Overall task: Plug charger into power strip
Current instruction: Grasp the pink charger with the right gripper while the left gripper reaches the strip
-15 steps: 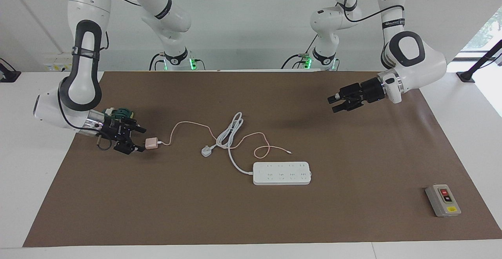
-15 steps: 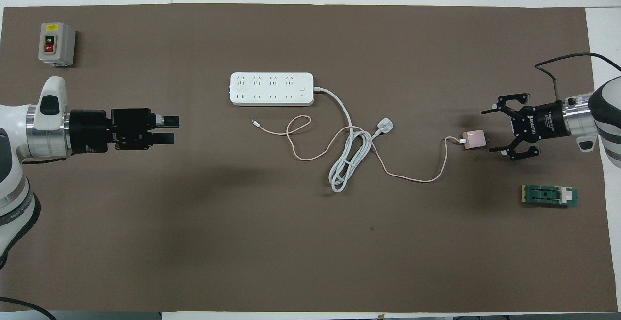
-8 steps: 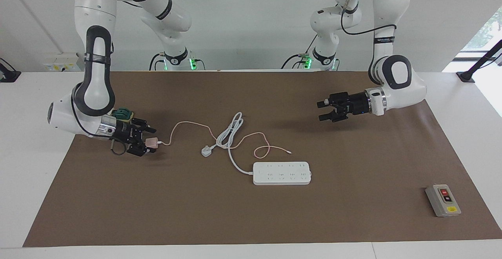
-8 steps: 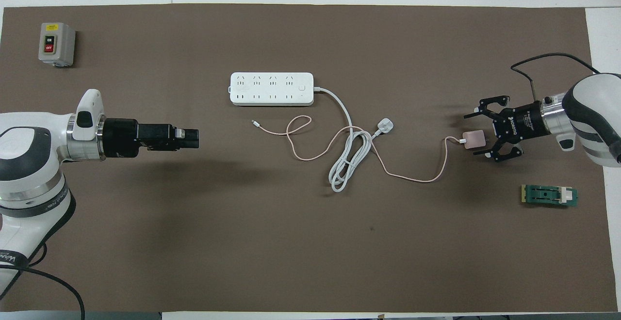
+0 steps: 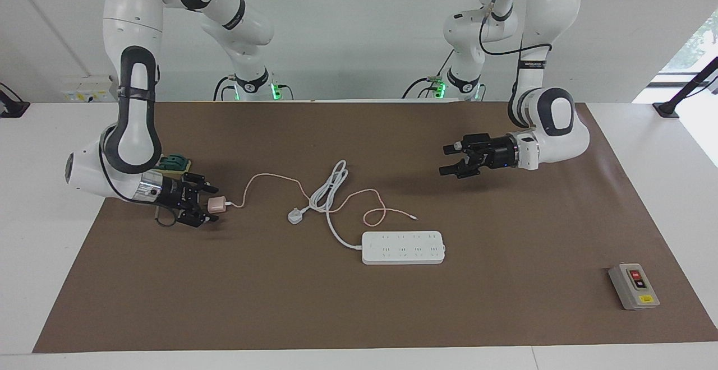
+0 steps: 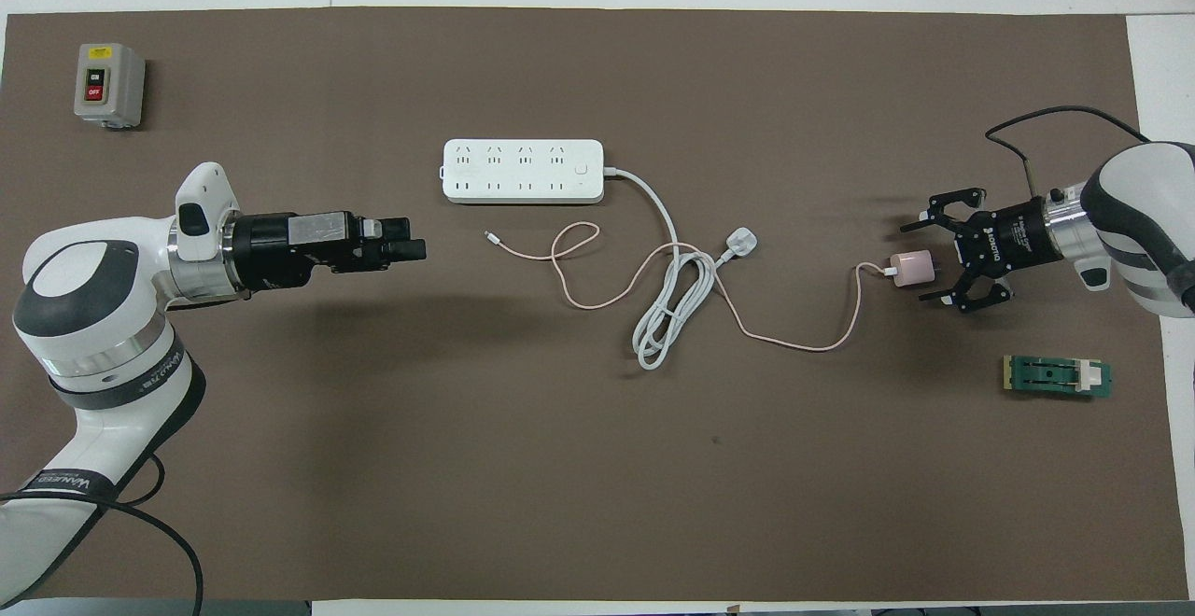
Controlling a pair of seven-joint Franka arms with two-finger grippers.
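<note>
Right gripper [image 5: 206, 208], fingers apart, is straddling the charger [image 5: 216, 205] at frame left; power strip [image 5: 403, 247] is lying centre-low; risk: closing off-centre is nudging the cube askew; left gripper [image 5: 452, 160] is moving, parted.

Readable markings: "ROBOTIQ" in white along the black body of the right gripper [image 6: 935, 262]; "WANDER", partly legible, on the black band of the left arm [image 6: 103, 383]; "ON" and "OFF" on the black and red buttons of the grey switch box [image 6: 108, 85]. Yellow label above those buttons illegible.
</note>
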